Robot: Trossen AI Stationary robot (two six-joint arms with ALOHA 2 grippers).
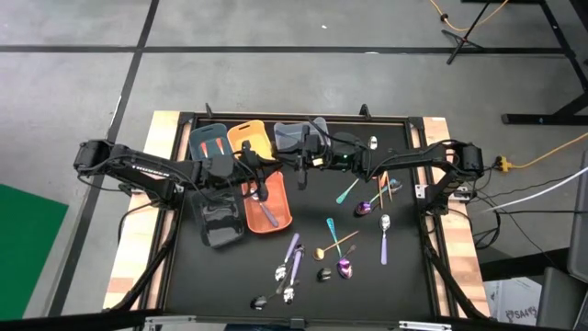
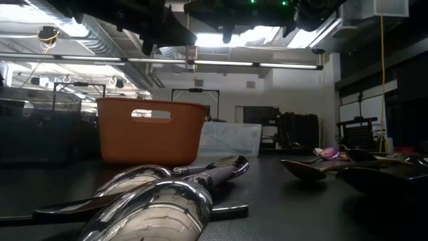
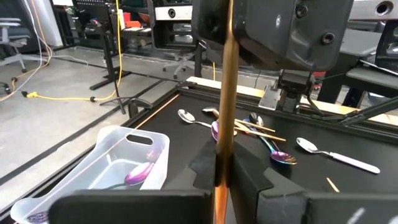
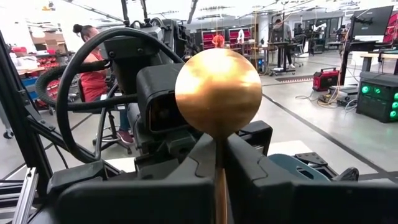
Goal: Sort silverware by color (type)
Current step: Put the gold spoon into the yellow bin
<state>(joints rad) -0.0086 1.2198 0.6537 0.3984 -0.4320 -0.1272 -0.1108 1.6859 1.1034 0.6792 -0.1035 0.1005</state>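
Left gripper: we are seeing the left gripper (image 1: 285, 168) raised over the rear middle of the table (image 1: 404, 276), nose to nose with the right gripper (image 1: 310, 162).
Left grip: its fingers (image 3: 249, 171) are pressing on the thin handle of the gold spoon (image 3: 225, 93), which is standing upright between them.
Right grip: the right gripper's fingers (image 4: 199, 155) are starting to open around the same spoon just under its round bowl, though both are still holding it.
Spoon position: the gold spoon is hanging in the air between the two grippers, clear of the table.
High view only: we are reading the whole layout here. An orange bin (image 1: 287, 216) with one spoon in it and a dark bin (image 1: 220, 225) are lying beside each other under the left arm. Loose spoons and thin wooden sticks are lying across the middle and front, among them a teal spoon (image 1: 346, 192) and a silver spoon (image 1: 385, 234). We are not making out the gold spoon itself here.
Left wrist only: a clear bin (image 3: 149, 140) is holding a purple spoon (image 3: 138, 175).
Right wrist only: the gold bowl is facing the camera, with the left arm's wrist block behind it and a seated person (image 4: 93, 68) in a red top beyond.
Low view only: a large silver spoon (image 2: 154, 204) is filling the foreground, the orange bin behind it.
Writing: white lettering (image 1: 138, 167) is showing on the left arm, too small to read.
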